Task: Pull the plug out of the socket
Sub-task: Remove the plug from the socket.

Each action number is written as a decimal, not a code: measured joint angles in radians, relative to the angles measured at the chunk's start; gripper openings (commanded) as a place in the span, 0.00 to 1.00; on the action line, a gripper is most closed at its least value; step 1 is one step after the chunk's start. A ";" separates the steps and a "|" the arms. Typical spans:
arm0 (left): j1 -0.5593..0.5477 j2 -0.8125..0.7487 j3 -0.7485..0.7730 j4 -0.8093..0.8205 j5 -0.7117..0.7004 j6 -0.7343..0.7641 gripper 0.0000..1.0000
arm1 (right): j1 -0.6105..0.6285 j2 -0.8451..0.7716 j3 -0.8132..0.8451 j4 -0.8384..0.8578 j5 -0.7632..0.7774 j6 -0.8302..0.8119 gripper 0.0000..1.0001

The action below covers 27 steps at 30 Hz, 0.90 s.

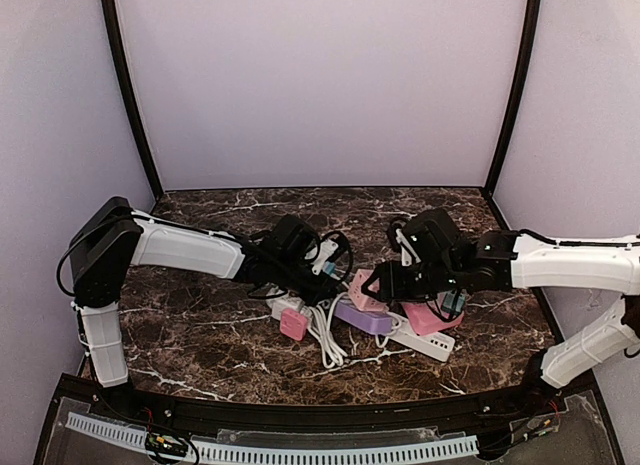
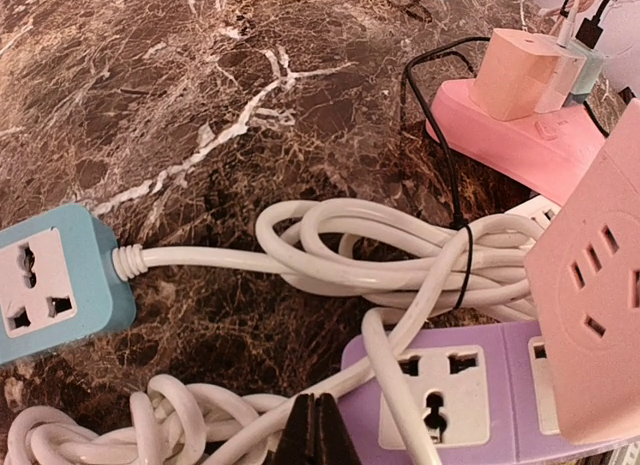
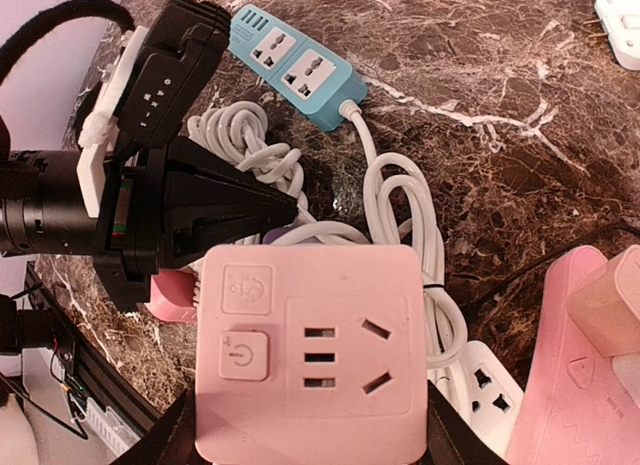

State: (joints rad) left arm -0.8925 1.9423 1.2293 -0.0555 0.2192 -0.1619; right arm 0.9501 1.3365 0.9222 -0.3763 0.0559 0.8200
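My right gripper [image 3: 310, 435] is shut on a pink cube plug adapter [image 3: 310, 350], one finger on each side. In the top view this gripper [image 1: 378, 285] holds the cube [image 1: 365, 291] at the purple power strip [image 1: 362, 318]. In the left wrist view the cube [image 2: 590, 315] stands over the right end of the purple strip [image 2: 450, 395]; where they meet is hidden. My left gripper [image 2: 316, 440] is shut and empty, its tips down against the white cable beside the strip's left end. It also shows in the right wrist view [image 3: 225, 205].
A blue power strip [image 2: 50, 285] lies to the left, with coiled white cable [image 2: 400, 255] between it and the purple strip. A pink strip [image 2: 520, 145] carries a peach adapter [image 2: 515, 70]. A white strip [image 1: 430, 343] and a small pink block [image 1: 294, 323] lie nearer the front.
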 measured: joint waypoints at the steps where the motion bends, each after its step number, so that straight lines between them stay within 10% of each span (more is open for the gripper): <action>1: 0.000 -0.001 0.000 -0.001 0.000 0.000 0.02 | 0.002 -0.012 -0.015 0.016 -0.002 -0.030 0.00; 13: 0.001 -0.078 -0.010 -0.101 -0.020 0.031 0.38 | 0.020 0.096 0.080 -0.055 -0.065 -0.258 0.00; 27: 0.051 -0.281 -0.071 -0.134 -0.076 0.046 0.50 | 0.045 0.311 0.332 -0.287 -0.045 -0.217 0.00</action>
State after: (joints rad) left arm -0.8413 1.6611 1.1584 -0.1898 0.1429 -0.1158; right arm 0.9951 1.6474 1.2541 -0.6636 0.0105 0.6033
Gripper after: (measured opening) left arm 0.489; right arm 0.561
